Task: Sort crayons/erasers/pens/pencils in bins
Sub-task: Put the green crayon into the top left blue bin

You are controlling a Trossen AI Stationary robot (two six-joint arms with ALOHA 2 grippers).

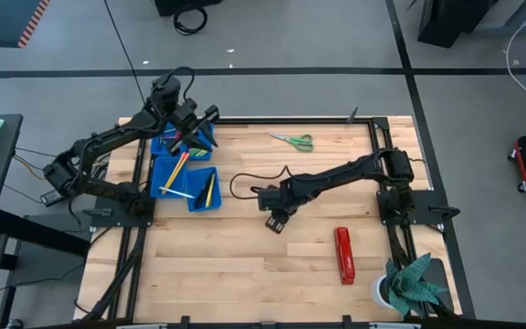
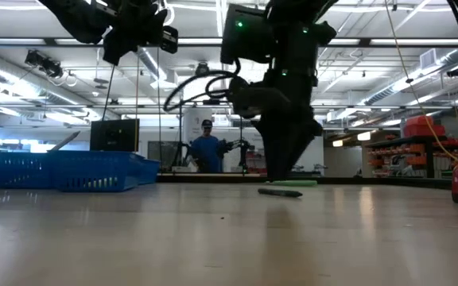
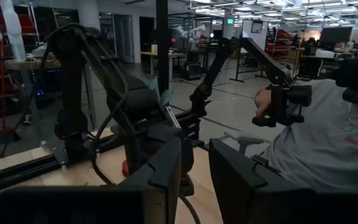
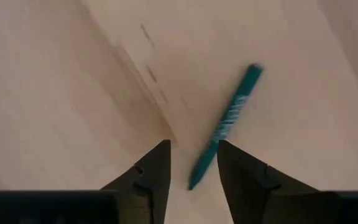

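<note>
A green crayon lies flat on the wooden table, also seen as the crayon in the low view. My right gripper points down just above it, open, with its fingers on either side of the crayon's near end and clear of it. Four blue bins stand at the table's left; long yellow and red sticks lie in them. My left gripper hovers level above the far bin, open, with nothing between its fingers.
Green-handled scissors lie near the far edge. A red stapler lies near the front right, and a potted plant stands at the front right corner. A person in a grey shirt stands beyond the table.
</note>
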